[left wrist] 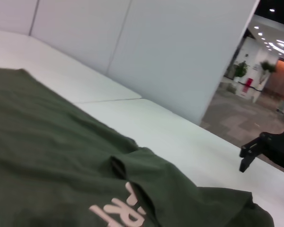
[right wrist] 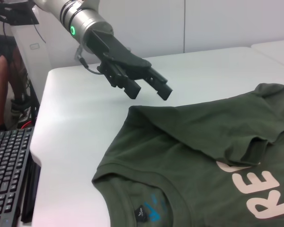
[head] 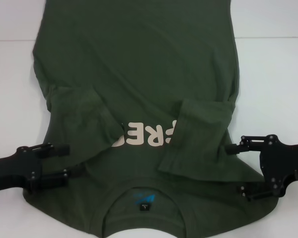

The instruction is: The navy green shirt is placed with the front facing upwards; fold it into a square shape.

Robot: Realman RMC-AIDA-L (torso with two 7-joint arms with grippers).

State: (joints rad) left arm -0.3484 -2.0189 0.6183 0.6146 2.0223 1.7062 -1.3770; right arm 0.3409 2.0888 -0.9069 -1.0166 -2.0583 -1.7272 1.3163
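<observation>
The navy green shirt [head: 139,74] lies flat on the white table, front up, with its collar and neck label [head: 145,204] nearest me. Both sleeves are folded inward: one [head: 87,111] on the left, one [head: 198,134] on the right. They cover the ends of the cream lettering [head: 144,135]. My left gripper [head: 72,161] is open at the shirt's left shoulder and holds nothing. In the right wrist view it [right wrist: 150,93] hovers just above the shoulder edge. My right gripper [head: 237,169] is open at the right shoulder edge, with one of its fingers [left wrist: 248,152] showing in the left wrist view.
The white table [head: 273,74] extends on both sides of the shirt, with a seam running across its far part. White wall panels [left wrist: 180,52] stand behind it. A black keyboard [right wrist: 7,175] sits below the table's near-left corner.
</observation>
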